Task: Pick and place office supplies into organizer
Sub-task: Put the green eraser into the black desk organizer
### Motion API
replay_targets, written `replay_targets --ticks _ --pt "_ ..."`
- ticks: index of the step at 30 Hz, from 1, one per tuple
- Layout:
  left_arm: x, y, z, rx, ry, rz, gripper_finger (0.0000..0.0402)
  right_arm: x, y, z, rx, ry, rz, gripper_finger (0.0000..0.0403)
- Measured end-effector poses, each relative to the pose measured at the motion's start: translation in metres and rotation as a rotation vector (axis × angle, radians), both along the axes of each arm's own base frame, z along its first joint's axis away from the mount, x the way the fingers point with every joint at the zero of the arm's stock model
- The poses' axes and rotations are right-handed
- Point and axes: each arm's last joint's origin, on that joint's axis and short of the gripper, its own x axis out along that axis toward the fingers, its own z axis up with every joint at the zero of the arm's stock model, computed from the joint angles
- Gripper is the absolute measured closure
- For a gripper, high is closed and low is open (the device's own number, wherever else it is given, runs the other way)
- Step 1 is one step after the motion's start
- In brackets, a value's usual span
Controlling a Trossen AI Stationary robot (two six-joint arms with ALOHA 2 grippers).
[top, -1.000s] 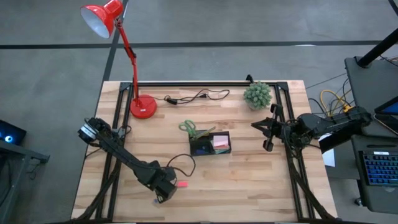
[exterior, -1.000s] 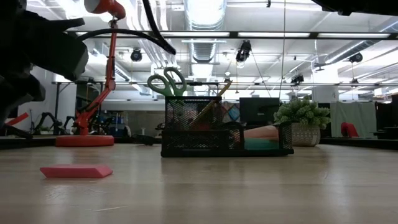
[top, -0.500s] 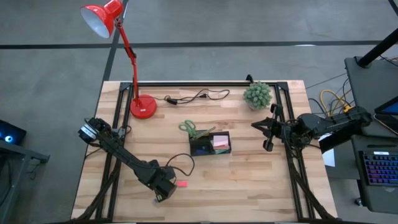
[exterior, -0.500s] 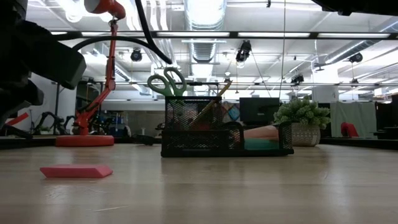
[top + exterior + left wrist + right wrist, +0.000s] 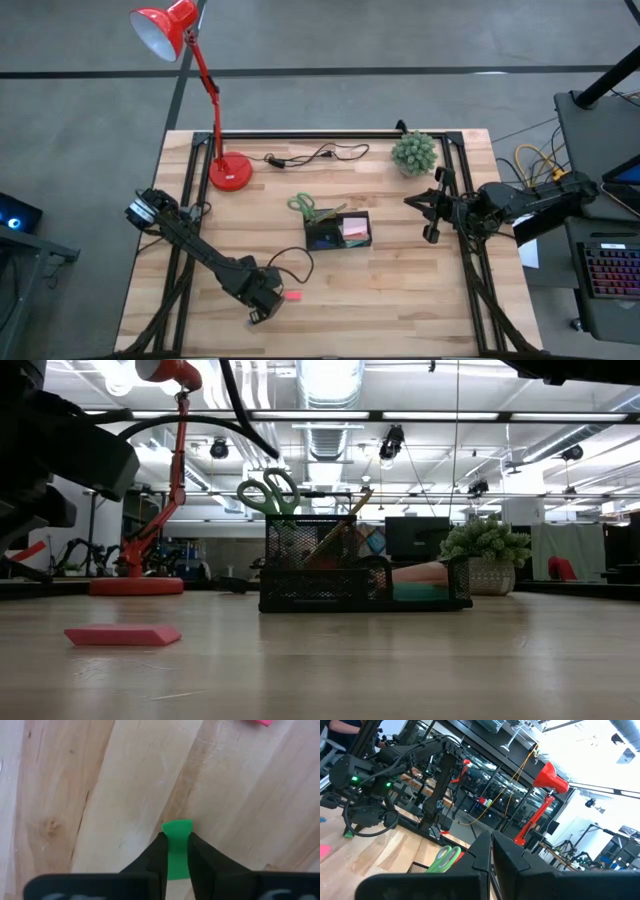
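Although the table carries few loose items, the work reads as mostly done: the organizer sits near centre and already holds the green-handled scissors, leaning out toward 10 o'clock, the pink sticky-note pad in its 3 o'clock compartment, and other items too small to name. Outstanding, by my judgement, are three pieces near the 7 o'clock corner. One is a flat pink piece lying on the wood just beside the left gripper. Another is a small blue one, also on the wood. The third is a small green piece, which the left wrist view shows pinched between that gripper's two fingers, resting on or just above the boards. The right gripper waits at 3 o'clock with its fingers pressed together on nothing. Bare wood lies between the left gripper and the organizer at 1 o'clock, so the carry looks unobstructed. The lamp base, black cable and plant stand well apart along the 12 o'clock edge. The left gripper works near the 6 o'clock edge, leaving little margin there.
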Motion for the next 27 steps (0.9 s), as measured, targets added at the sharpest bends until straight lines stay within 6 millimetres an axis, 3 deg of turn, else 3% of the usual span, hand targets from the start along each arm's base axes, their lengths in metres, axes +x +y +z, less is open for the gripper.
replay_targets --ticks 17,27 --pt "-0.002 0.006 0.021 -0.045 -0.027 -0.030 0.0373 0.000 0.000 0.000 0.000 0.000 0.000 0.0394" --pt "0.010 0.027 0.028 -0.034 -0.078 -0.127 0.0373 0.000 0.000 0.000 0.001 0.000 0.001 0.0394"
